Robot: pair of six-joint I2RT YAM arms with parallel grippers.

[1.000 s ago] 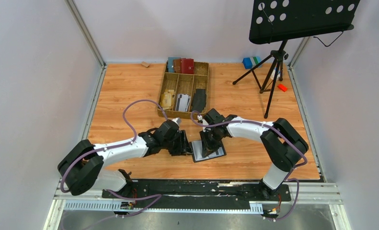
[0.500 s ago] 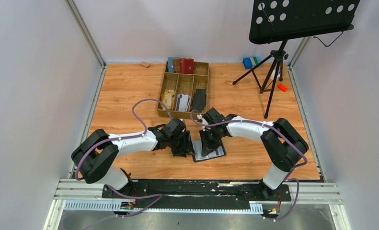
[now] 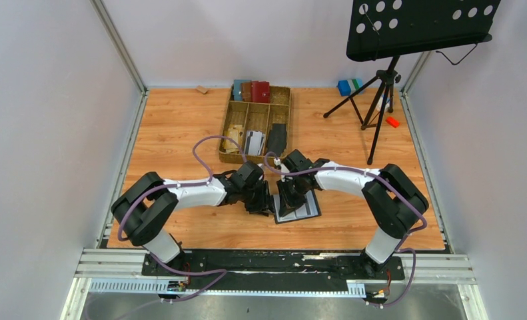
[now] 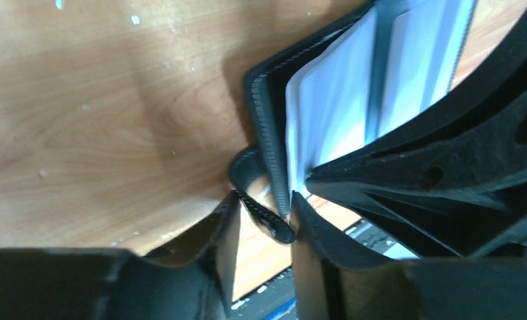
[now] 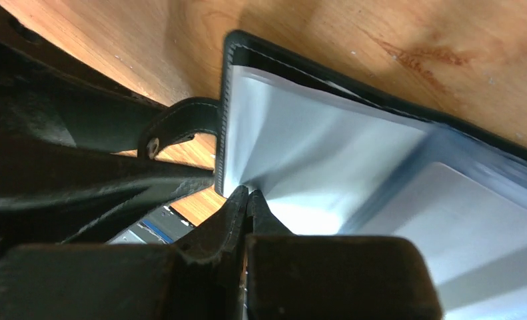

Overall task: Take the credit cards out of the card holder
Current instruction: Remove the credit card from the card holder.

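The black card holder [image 3: 302,208] lies open on the table between my grippers, its grey-blue sleeve pages up. My right gripper [image 3: 288,199] is shut, and in the right wrist view its tips [image 5: 248,195] pinch a puckered sleeve page [image 5: 300,153] near the holder's left edge. A whitish card [image 5: 460,217] shows inside a sleeve. My left gripper [image 3: 266,201] is at the holder's left edge. In the left wrist view it [image 4: 264,217] stands narrowly open, with the closure tab [image 4: 268,223] and the cover edge [image 4: 267,133] between its fingers.
A wooden tray [image 3: 228,123] stands behind, holding whitish cards [image 3: 252,141], a long black piece [image 3: 276,139] and red, brown and blue wallets [image 3: 251,91]. A music stand's tripod [image 3: 378,100] stands at the back right, with a blue box [image 3: 346,87] and a red piece [image 3: 392,122].
My left arm has moved right, up to the holder's left edge. The holder has shifted and turned slightly to the right. The right gripper has stayed on the holder.
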